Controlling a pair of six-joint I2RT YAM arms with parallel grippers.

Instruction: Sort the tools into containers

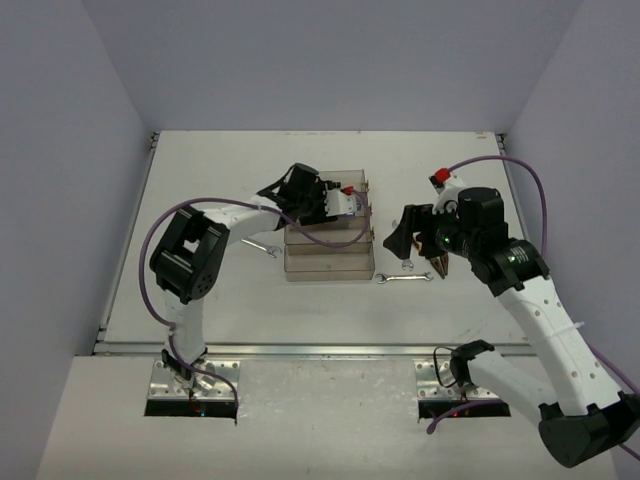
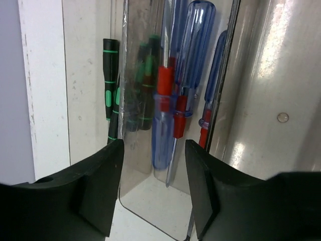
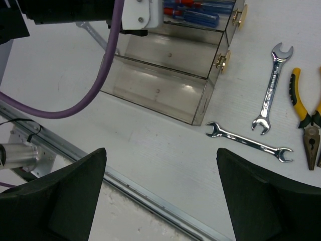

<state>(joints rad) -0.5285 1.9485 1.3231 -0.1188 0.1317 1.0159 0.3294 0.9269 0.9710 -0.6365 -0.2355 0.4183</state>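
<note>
Left gripper point(image 2: 153, 198) is over the far end of the trays point(image 1: 328, 262), jaws partly spread, nothing pinched. Under it, blue-and-red screwdrivers point(image 2: 178, 100) lie in one tray. Black-and-green screwdrivers point(image 2: 111, 85) are at their 12 o'clock; can't tell which compartment. Right gripper point(image 3: 160, 201) is spread wide and empty, hovering over the table point(image 1: 200, 300) at 3 o'clock of the trays. Two silver wrenches point(image 3: 273, 85) and yellow-handled pliers point(image 3: 311, 125) lie loose at the trays' 3–4 o'clock. A third wrench point(image 1: 262, 247) lies at the trays' 9 o'clock.
</note>
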